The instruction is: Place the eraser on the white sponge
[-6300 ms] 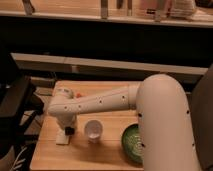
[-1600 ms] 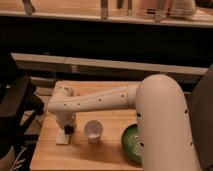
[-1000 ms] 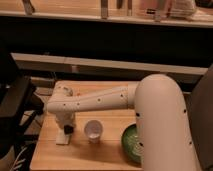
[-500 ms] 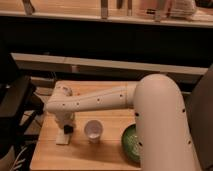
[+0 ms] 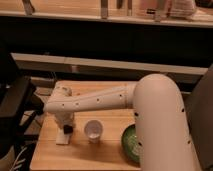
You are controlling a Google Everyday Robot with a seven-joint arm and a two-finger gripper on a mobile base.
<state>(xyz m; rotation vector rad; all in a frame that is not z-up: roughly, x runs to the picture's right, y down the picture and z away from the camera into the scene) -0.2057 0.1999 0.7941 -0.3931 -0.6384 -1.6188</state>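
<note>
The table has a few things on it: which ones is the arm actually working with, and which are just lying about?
Part of the job:
- the eraser, a tiny dark block at the gripper
- the white sponge, the flat pad beneath it
- the gripper, down over the sponge at the table's left

Just lying about:
- the white cup
- the green bowl

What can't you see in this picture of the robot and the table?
- Gripper, camera view: it hangs right above the white sponge, but its fingers blur into one dark shape.
- Eraser: only a tiny dark spot at the gripper's tip; whether it touches the sponge is unclear.
- Green bowl: the arm's big white housing hides its right side.
- White cup: its contents are too blurred to tell.
</note>
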